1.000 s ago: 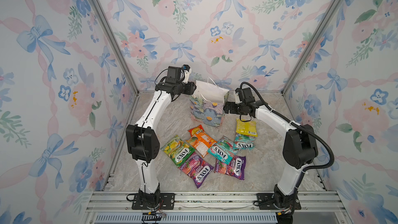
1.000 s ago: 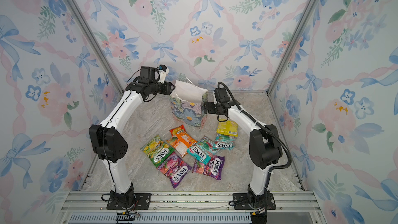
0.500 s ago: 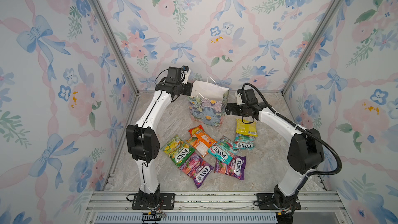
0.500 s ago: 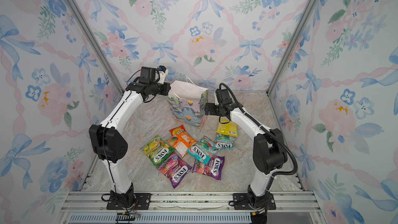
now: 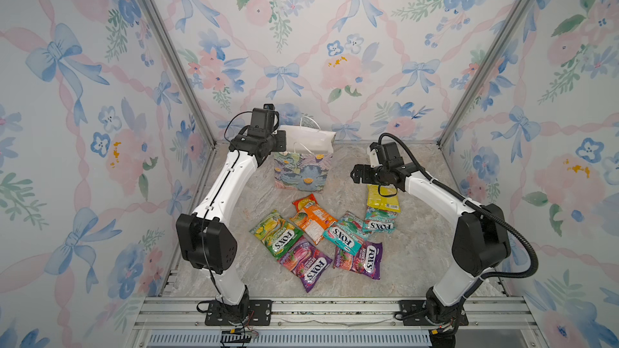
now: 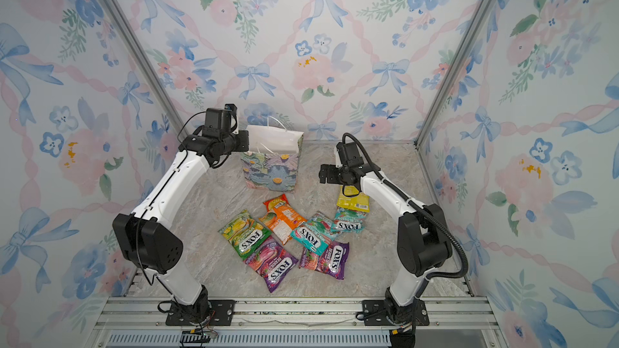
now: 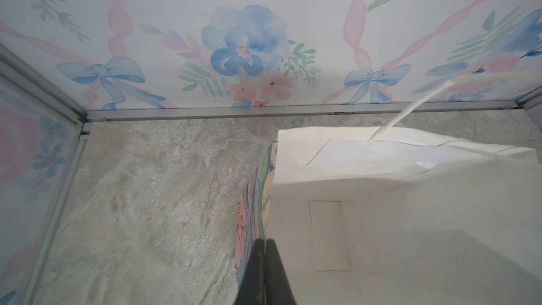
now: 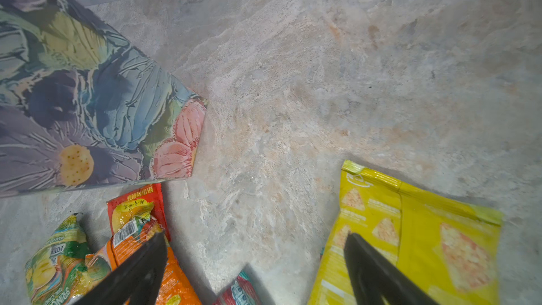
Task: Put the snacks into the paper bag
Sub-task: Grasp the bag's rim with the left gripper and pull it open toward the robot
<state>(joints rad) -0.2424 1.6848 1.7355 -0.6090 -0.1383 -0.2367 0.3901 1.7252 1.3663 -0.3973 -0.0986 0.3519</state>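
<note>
I have the left end effector (image 7: pixel 265 262) pinching the paper bag (image 5: pixel 301 170) at its left rim, pulling it to the left across the table, and the right end effector (image 8: pixel 255 237) spread above the yellow bag (image 8: pixel 425 230) for pickup.

**Black fingers pinch the bag's edge**

The left gripper (image 7: pixel 265 262) shows as two black fingers pressed close together. They pinch the side edge of the paper bag (image 7: pixel 410 230). The bag is open, and its inside is white. A thin strip of its flower print shows just beside the fingers. A white cord handle (image 7: pixel 410 110) sticks up from the far edge. The bag stands on a grey stone floor (image 7: pixel 161 200). Behind it runs a metal strip (image 7: pixel 264 112), then a wall (image 7: pixel 246 39) with blue bows and flowers.
</note>
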